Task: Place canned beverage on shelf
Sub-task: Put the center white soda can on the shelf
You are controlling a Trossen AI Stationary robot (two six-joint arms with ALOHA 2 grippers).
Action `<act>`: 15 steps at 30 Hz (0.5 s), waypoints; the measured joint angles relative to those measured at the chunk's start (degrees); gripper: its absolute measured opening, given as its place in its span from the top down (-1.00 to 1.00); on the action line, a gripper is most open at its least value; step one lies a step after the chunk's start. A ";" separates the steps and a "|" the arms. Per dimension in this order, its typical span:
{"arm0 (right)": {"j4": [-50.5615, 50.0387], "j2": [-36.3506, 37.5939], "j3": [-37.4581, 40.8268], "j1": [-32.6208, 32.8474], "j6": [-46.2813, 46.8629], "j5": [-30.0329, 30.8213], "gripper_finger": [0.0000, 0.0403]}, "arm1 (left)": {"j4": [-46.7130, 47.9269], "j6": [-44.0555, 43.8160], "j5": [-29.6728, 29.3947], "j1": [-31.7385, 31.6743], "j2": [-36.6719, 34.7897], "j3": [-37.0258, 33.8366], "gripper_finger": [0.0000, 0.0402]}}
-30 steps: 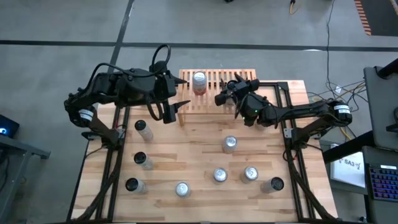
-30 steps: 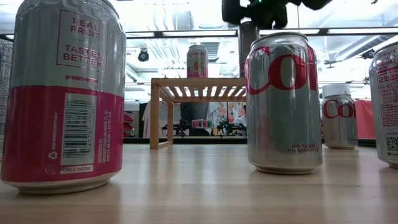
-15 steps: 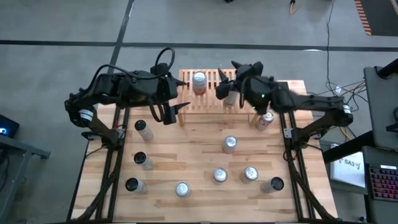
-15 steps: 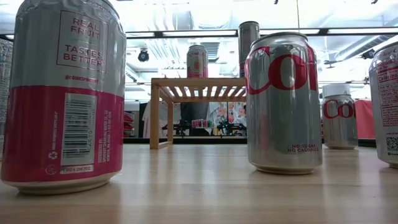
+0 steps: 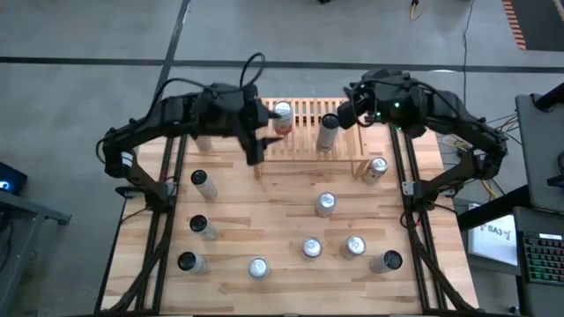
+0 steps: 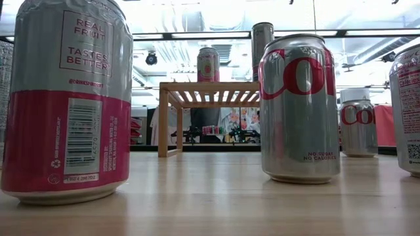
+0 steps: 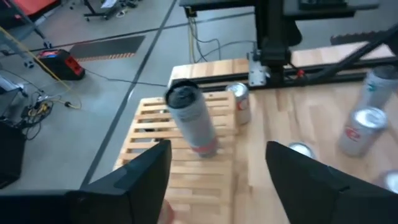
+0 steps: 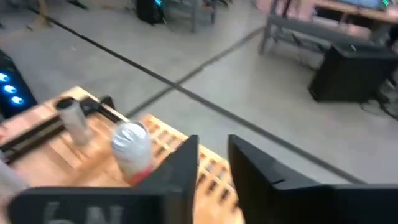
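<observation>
Shelf [image 5: 304,141] sits at far edge of tabletop [image 5: 264,220], about mid-width. Two cans upright on its slats: pink-and-white can [image 5: 282,114] toward shelf's left end, slim grey can [image 5: 328,132] near shelf's middle. They stand apart, neither touched by a gripper.

Left gripper [image 5: 256,148] is over shelf's left end, just beside pink-and-white can. In its wrist view fingers [image 7: 146,171] are spread wide w/ nothing between; slim grey can [image 7: 193,121] shows ahead on the slats.

Right gripper [image 5: 345,113] is above far side of shelf, near slim grey can but clear of it. In its wrist view fingers [image 8: 183,165] are nearly closed, only a thin gap, empty. Pink-and-white can [image 8: 132,149] shows blurred beyond them.

Low view: shelf [image 6: 210,87] in background w/ pink-and-white can [image 6: 208,64] on top; slim grey can [image 6: 262,34] partly hidden behind a silver cola can [image 6: 298,108]. Big pink-and-silver can [image 6: 65,98] stands close at near edge.

Rest of tabletop: loose cans scattered, e.g. one near right edge by the shelf [image 5: 377,167], one mid-table [image 5: 326,204], several along near edge, three down left side.
</observation>
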State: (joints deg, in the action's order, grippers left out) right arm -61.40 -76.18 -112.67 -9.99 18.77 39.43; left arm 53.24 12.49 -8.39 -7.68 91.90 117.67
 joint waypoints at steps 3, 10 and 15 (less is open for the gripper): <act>-5.73 0.07 -0.99 -2.32 2.56 -1.98 0.90 | -3.43 0.75 2.24 -2.67 0.19 -3.47 -0.01; -16.75 -0.08 0.23 -14.05 6.75 -21.00 0.96 | -15.16 2.03 3.52 -5.24 0.15 -11.49 0.61; -17.50 -0.03 1.99 -21.62 5.54 -26.91 0.96 | -20.97 1.71 4.87 -6.78 0.15 -13.75 0.97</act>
State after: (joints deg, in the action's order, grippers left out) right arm -78.90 -76.21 -110.68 -31.61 24.32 12.52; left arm 32.27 14.20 -3.51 -14.45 92.05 103.92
